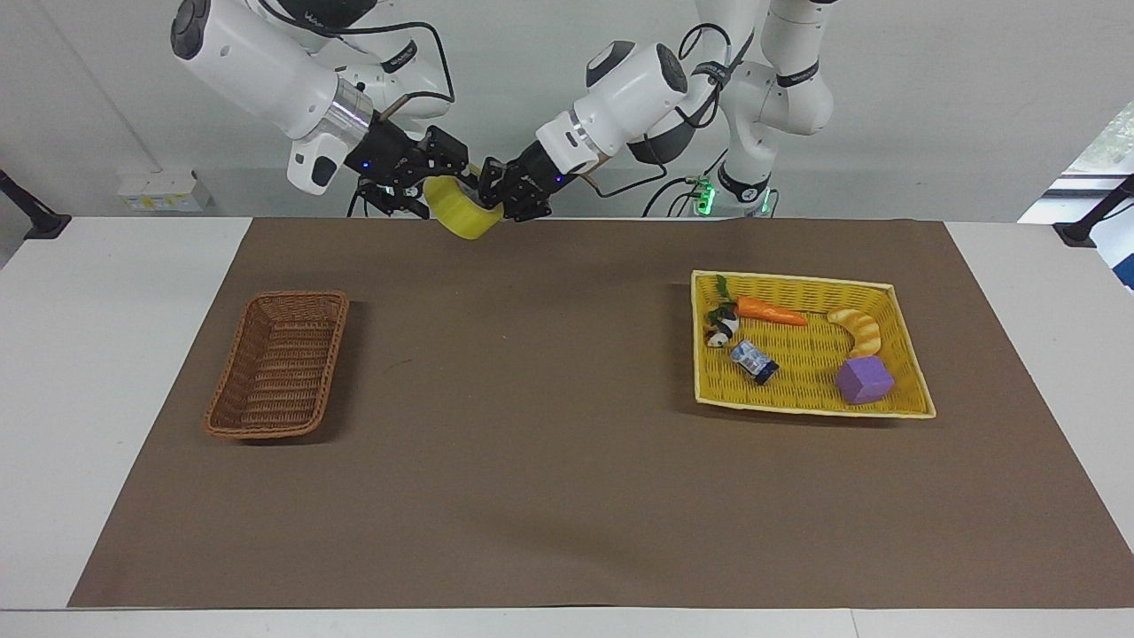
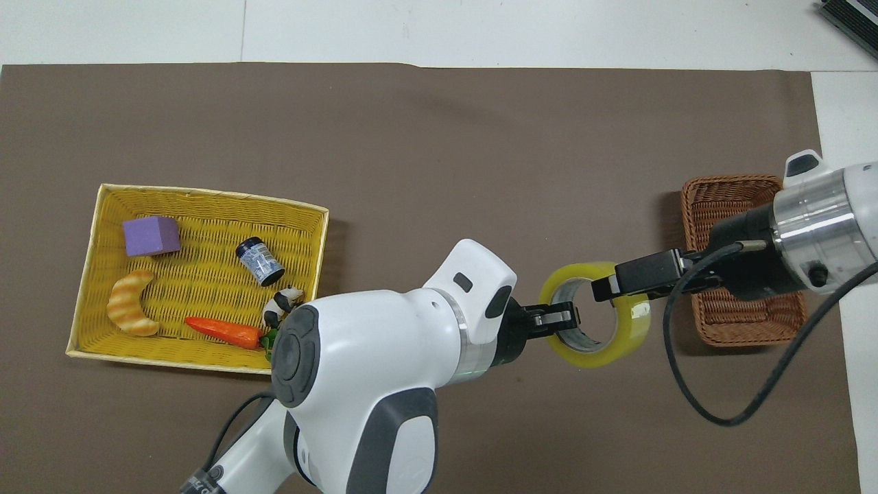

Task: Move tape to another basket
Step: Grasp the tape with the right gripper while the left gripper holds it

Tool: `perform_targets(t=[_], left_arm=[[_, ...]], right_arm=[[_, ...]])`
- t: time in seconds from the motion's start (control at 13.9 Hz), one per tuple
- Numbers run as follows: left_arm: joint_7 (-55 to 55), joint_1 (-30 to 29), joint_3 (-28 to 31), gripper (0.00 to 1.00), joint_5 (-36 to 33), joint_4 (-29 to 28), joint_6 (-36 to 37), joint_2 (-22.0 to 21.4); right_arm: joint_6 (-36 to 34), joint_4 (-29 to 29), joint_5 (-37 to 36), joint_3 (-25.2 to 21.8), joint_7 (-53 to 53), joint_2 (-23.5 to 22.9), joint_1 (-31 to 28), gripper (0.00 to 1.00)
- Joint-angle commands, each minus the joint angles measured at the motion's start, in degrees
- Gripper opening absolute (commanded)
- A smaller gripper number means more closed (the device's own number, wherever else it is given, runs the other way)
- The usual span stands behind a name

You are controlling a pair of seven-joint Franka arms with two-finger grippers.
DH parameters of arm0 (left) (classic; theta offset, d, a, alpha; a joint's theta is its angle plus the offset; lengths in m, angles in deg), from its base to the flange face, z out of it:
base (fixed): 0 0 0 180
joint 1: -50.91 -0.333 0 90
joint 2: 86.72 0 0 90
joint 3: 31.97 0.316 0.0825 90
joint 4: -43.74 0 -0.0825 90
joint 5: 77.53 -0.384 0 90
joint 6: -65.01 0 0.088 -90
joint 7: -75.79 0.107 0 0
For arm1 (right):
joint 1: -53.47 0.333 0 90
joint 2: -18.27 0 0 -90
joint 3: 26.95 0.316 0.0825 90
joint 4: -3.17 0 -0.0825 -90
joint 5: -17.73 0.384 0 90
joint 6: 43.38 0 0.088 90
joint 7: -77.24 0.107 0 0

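The yellow-green tape [image 1: 458, 218] hangs in the air over the brown mat, between the two arms. My left gripper [image 1: 493, 190] is shut on the tape's rim, one finger inside the ring; it also shows in the overhead view [image 2: 562, 318]. My right gripper [image 1: 437, 180] has reached the tape from the other end and stands open at its rim. In the overhead view the right gripper [image 2: 608, 288] overlaps the tape [image 2: 617, 353]. The dark brown wicker basket [image 1: 299, 298] sits empty toward the right arm's end of the table, partly under the right arm in the overhead view [image 2: 734, 184].
A yellow woven tray [image 1: 797, 280] toward the left arm's end holds a purple cube [image 1: 864, 380], a carrot [image 1: 771, 310], a croissant [image 1: 858, 329], a small can [image 1: 753, 361] and a panda figure [image 1: 722, 330]. The tray also shows in the overhead view [image 2: 206, 195].
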Motion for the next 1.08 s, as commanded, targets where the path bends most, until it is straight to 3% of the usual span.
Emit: perform_targets(t=[0.0,0.07,0.22,0.29,0.36,0.57,0.79,1.01], left_arm=[[-2.03,1.18,-1.06,0.00,1.26,0.49,-6.01,0.19],[-2.39,1.26,-1.25,0.00,1.44,0.49,-7.16,0.19],[-3.00,1.27,-1.51,0.00,3.45,0.41,-9.19,0.19],[-2.48,1.09,-1.69,0.38,3.20,0.41,-8.76,0.19],[-3.17,1.18,-1.69,0.99,3.02,0.41,-9.02,0.11],[-13.16,0.92,-1.78,1.00,3.37,-0.30,-9.28,-2.35],[-14.25,-0.83,-1.25,1.00,3.20,-1.35,-7.01,-3.93],[-12.34,-7.59,-1.07,1.00,0.32,-1.27,4.82,-3.85]], right_arm=[[1.07,-2.00,-0.35,0.21,-2.25,1.73,-0.55,0.20],[0.80,-1.73,-0.53,0.21,-1.47,1.64,-0.55,0.00],[0.63,-0.86,-1.14,0.21,-1.11,1.12,-0.64,0.00],[0.62,-0.50,-1.32,0.13,-1.02,0.94,-0.64,0.00],[0.71,-0.41,-1.84,0.21,-1.02,0.85,-0.64,0.00],[0.71,-0.41,-2.02,0.21,-0.76,0.85,-0.64,0.00],[0.71,-0.41,-2.02,0.21,-0.85,0.85,-0.64,0.00],[0.71,-0.41,-2.02,0.13,-1.11,0.85,-0.64,0.00]])
